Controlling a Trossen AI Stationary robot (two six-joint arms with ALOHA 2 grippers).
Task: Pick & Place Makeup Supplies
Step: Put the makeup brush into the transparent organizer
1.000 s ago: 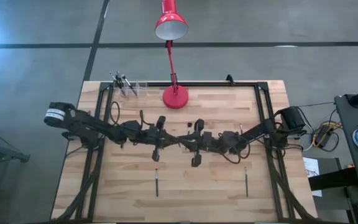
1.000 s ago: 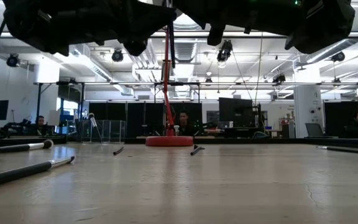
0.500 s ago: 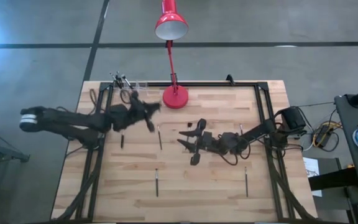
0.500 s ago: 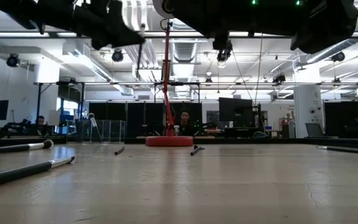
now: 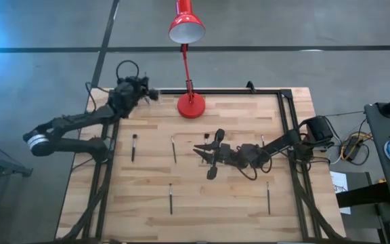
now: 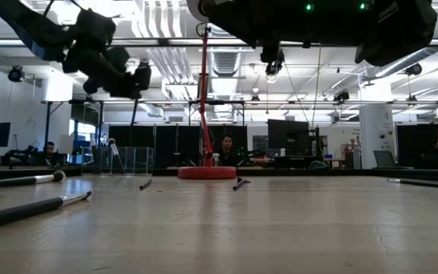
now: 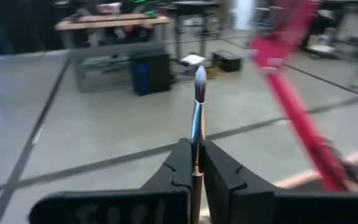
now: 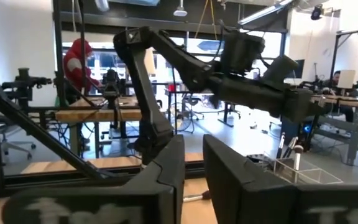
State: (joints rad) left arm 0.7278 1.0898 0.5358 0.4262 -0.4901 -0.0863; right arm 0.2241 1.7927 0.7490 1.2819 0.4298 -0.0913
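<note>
Left pincer sitting upper left of frame, fingers clamping tight; right pincer hovering mid-frame, fingers slightly parted.

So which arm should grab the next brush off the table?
Probably right: the right gripper hovers mid-table, beside a loose brush. The left gripper is at the far corner, shut on a brush.

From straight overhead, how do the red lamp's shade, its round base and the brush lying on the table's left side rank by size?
1. Red lamp shade
2. Red round lamp base, though the shade sits nearer the camera
3. Thin dark brush, clearly slimmest
</note>
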